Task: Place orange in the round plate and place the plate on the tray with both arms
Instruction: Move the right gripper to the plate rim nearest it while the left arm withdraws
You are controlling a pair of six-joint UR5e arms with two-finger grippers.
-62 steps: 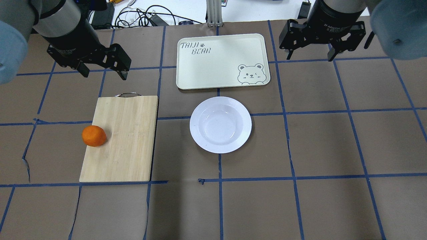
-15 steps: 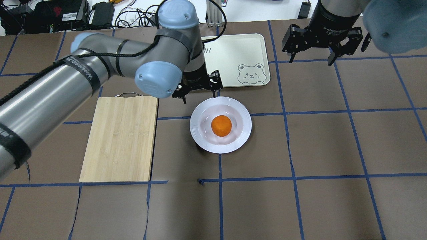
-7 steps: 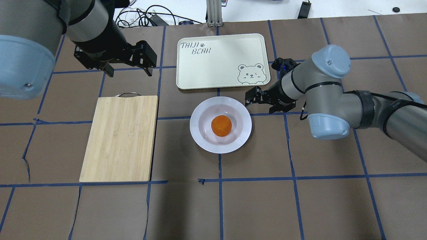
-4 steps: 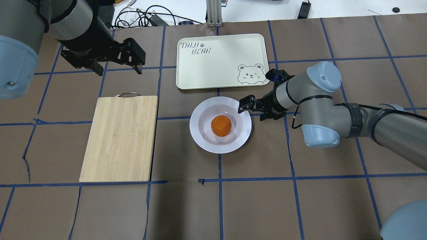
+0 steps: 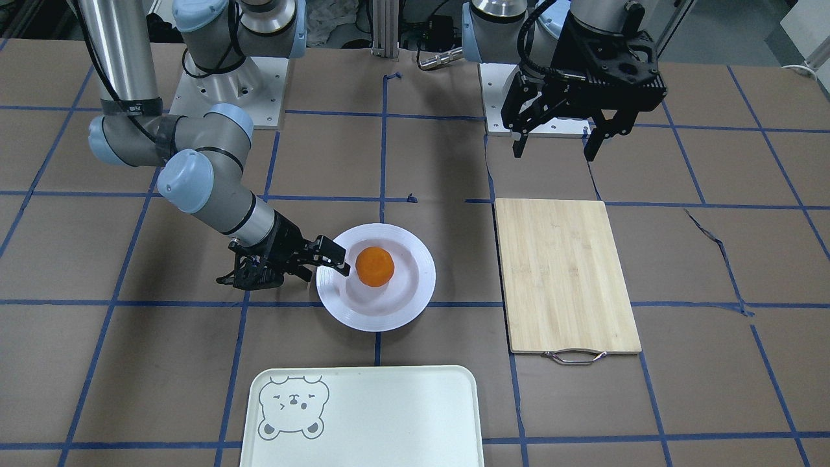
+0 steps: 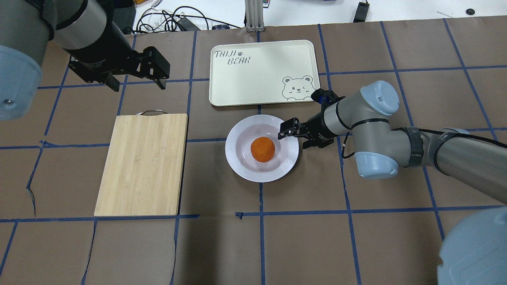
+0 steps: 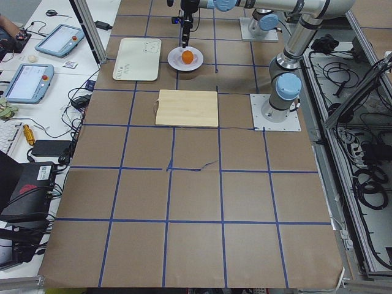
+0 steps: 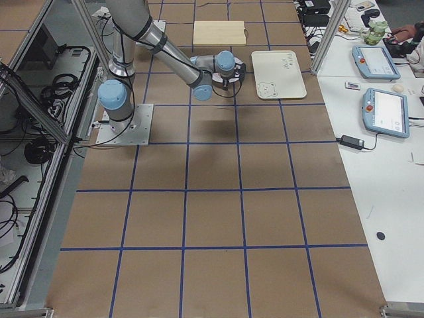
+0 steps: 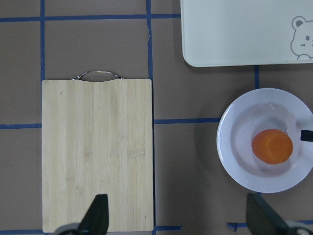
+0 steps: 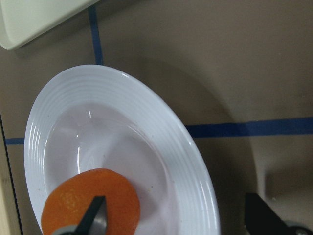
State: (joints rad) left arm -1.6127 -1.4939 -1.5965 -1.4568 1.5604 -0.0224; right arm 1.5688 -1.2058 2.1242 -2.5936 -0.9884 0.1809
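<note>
Now that the orange point(image 6: 262, 149) sits in the sunken centre of the round plate point(image 6: 239, 168), the first half of the job looks done. A few seconds ago the fruit lay on the edge of the bamboo cutting board point(image 6: 142, 164); the board is now bare.

The left gripper point(image 6: 138, 85), which was beside the plate two seconds ago, has pulled back. It hangs high over the far left of the table point(image 6: 356, 237), its jaws spread and empty.

The right gripper point(image 6: 292, 141) has come in low from the side during the last second. Its jaws are parted and straddle the plate's rim on the robot's right, one finger over the inside near the orange and the other outside above the table. It has not closed on the rim, and the plate rests flat on the table.

The tray point(image 6: 253, 79) lies just beyond the plate, apart from it and with nothing on it. I judge that the next step is to pinch the rim and carry the plate across.

Counted: one orange, one plate, one tray, one cutting board, two arms with one gripper each.
</note>
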